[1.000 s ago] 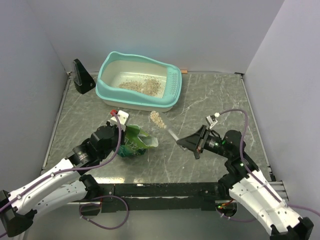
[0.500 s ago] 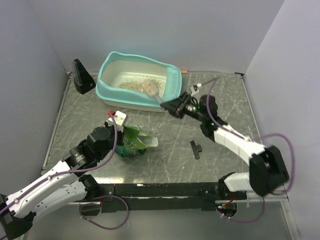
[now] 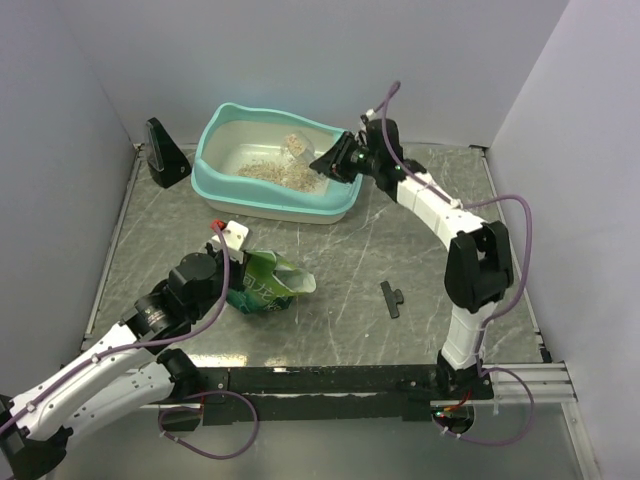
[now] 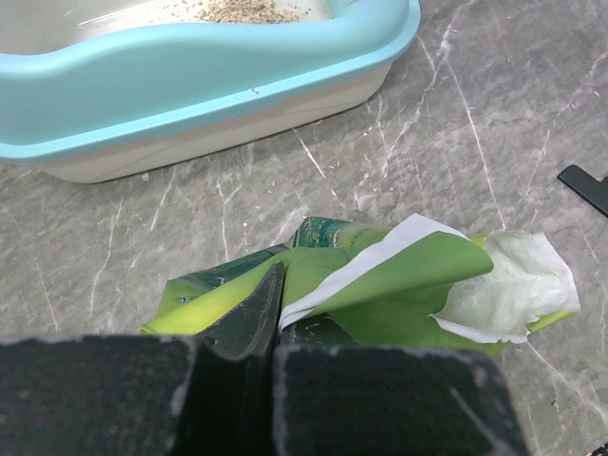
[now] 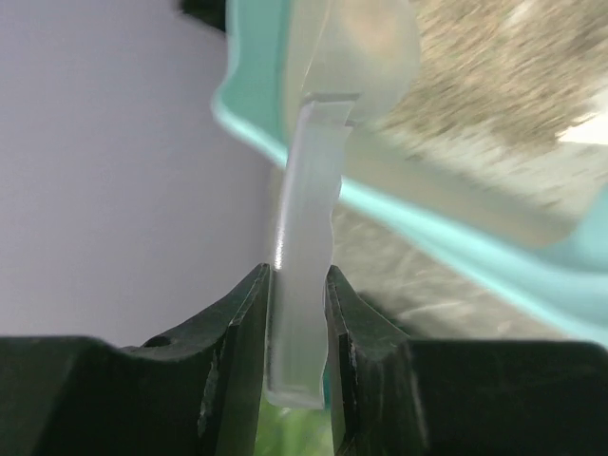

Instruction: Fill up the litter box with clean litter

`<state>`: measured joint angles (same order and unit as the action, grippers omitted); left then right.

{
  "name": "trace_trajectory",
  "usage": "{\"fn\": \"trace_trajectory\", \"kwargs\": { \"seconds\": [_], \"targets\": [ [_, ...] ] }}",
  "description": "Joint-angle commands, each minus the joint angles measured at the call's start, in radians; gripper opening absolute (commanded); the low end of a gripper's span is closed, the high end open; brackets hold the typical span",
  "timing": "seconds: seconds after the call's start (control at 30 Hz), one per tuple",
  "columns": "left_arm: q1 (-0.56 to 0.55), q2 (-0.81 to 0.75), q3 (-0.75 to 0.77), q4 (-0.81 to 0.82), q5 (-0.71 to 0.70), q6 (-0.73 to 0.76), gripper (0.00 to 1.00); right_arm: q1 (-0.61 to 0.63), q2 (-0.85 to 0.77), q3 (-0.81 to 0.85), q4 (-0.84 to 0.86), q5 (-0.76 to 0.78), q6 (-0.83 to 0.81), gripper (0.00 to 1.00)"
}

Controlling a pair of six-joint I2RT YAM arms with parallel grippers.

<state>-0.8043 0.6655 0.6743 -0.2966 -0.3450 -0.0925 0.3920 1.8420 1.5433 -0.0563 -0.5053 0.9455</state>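
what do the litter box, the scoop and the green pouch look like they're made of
Litter box: likely moulded hard plastic, smooth turquoise rim, slight sheen. Scoop: translucent whitish plastic, light passes through the handle. Green pouch: thin printed film or foil, creased, torn open, white inside.

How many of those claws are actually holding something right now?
2. The left claw pinches the green pouch, near the front; the right claw grips the scoop, over the litter box.

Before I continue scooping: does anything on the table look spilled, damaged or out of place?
A small black piece lies loose on the table; the green pouch, held up by the left claw, is crumpled, its mouth torn open.
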Motion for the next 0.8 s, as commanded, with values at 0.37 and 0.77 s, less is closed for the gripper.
{"fn": "trace_trajectory", "kwargs": {
  "seconds": [0.37,0.77],
  "targets": [
    [0.031,-0.007,0.042,-0.004,0.008,-0.018,0.01,0.085,0.126,0.465,-0.801,0.461,-0.677,0.0],
    [0.034,-0.01,0.039,-0.007,-0.003,-0.018,0.01,0.258,0.185,0.586,-0.884,0.78,-0.826,0.0]
  ]
}}
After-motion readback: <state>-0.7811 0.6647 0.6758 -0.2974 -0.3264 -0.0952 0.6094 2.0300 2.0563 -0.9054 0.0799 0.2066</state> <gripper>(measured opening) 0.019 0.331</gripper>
